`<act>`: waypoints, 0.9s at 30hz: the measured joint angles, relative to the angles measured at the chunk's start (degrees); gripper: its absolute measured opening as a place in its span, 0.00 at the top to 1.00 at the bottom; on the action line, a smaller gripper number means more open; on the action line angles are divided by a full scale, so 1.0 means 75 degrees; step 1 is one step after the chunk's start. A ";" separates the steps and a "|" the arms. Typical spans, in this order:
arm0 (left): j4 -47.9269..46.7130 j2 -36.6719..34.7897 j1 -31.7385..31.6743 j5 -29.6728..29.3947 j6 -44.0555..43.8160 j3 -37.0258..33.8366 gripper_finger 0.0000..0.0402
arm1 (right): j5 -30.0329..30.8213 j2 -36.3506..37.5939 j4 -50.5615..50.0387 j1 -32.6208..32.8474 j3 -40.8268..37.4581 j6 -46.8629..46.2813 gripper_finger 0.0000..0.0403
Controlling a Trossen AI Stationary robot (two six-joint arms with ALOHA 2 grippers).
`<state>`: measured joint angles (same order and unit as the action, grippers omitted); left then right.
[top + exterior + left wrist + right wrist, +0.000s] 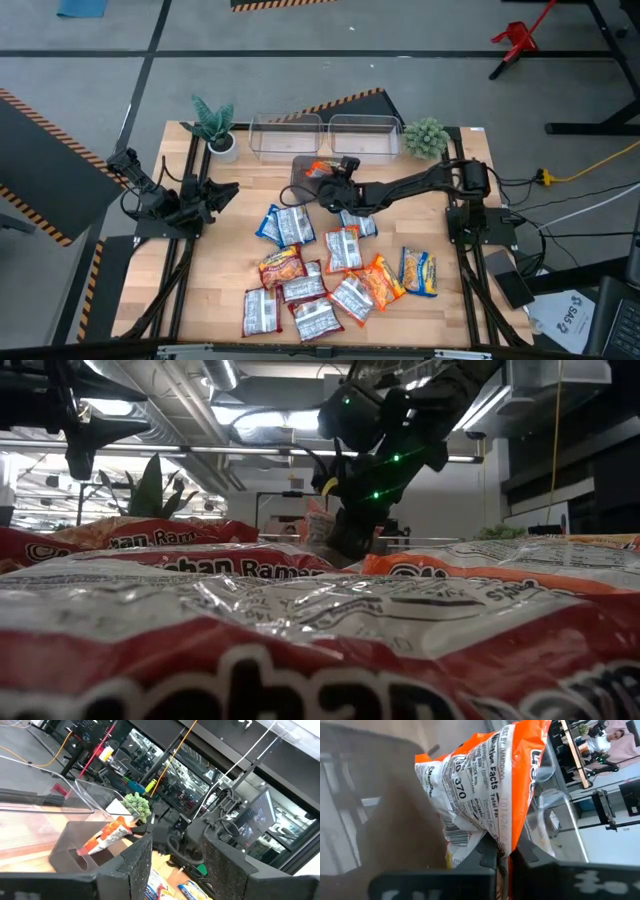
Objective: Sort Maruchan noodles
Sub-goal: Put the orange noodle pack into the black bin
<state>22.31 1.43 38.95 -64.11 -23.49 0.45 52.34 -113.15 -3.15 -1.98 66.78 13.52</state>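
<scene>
On the left of the tabletop [220,300] the left arm waits, its hand [222,193] near the edge beside a potted plant [214,125]; its fingers [135,870] stand apart with nothing between them. Behind the middle of the tabletop sit two clear bins [322,136] side by side, and just in front of them lies a dark tray [302,172]. Over that tray the right hand [327,183], reaching in from the right, is closed tight on the edge of an orange packet [490,785], which stands up from the pinch; in the left wrist view the packet [107,835] hangs tilted above the tray's floor. In front of the tray the other packets [310,275] lie in a loose, partly overlapping heap, blue-white ones nearest the arm, red-white and brownish-white ones toward the front, and an orange one with a blue-and-yellow packet [419,271] on the right. A second small plant [425,137] stands right of the bins.
</scene>
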 joint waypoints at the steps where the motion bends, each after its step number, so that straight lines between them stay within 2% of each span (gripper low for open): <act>1: -0.0002 0.0000 0.0001 -0.0001 -0.0003 0.0000 0.58 | -0.0111 -0.0027 0.0025 0.0003 0.0000 -0.0001 0.97; 9: -0.0003 0.0003 0.0001 0.0002 0.0000 0.0000 0.58 | -0.1445 -0.0034 0.0036 0.0012 0.0000 -0.0003 0.86; 21: -0.0002 0.0000 0.0001 0.0029 0.0003 0.0000 0.58 | -0.3474 0.0282 -0.0352 0.0009 0.0010 -0.0015 0.47; 27: -0.0035 0.0003 -0.0001 0.0023 0.0006 0.0000 0.58 | -0.4589 0.0759 -0.0687 0.0009 0.0009 0.0041 0.36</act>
<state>22.04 1.45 38.94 -63.94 -23.44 0.45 17.91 -107.46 -8.30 -1.91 66.85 13.82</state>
